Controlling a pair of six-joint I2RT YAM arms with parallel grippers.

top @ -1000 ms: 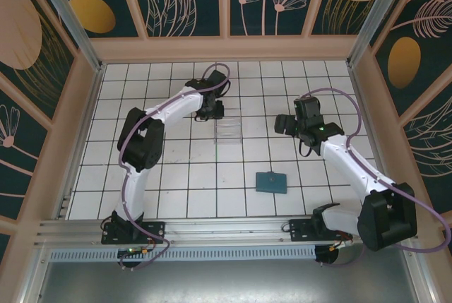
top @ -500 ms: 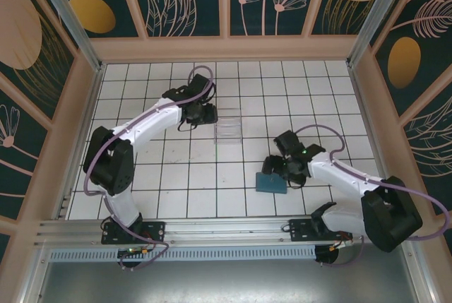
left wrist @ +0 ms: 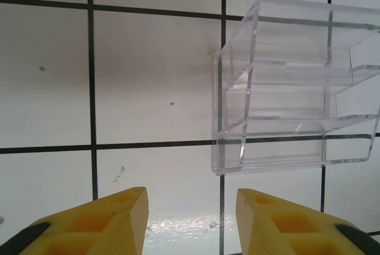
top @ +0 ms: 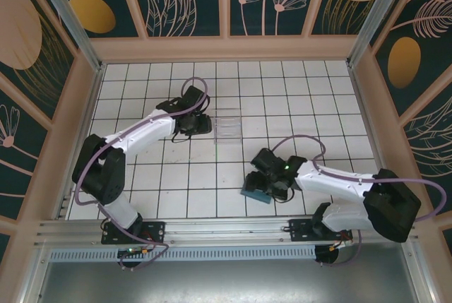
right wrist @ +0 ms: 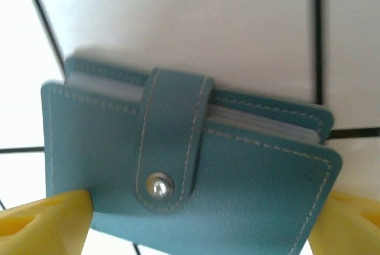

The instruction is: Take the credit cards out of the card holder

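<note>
Overhead, I see the left gripper [top: 205,125] beside the clear box [top: 227,126], the right gripper [top: 261,181] over the card holder [top: 249,192] on the near tiles. Left wrist: jaws part-open, empty. Right wrist: jaws wide, straddling the snapped-shut card holder

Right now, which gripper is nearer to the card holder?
Right. The right gripper has the teal card holder between its open fingers; the left gripper is far across the table, facing the clear plastic box.
</note>
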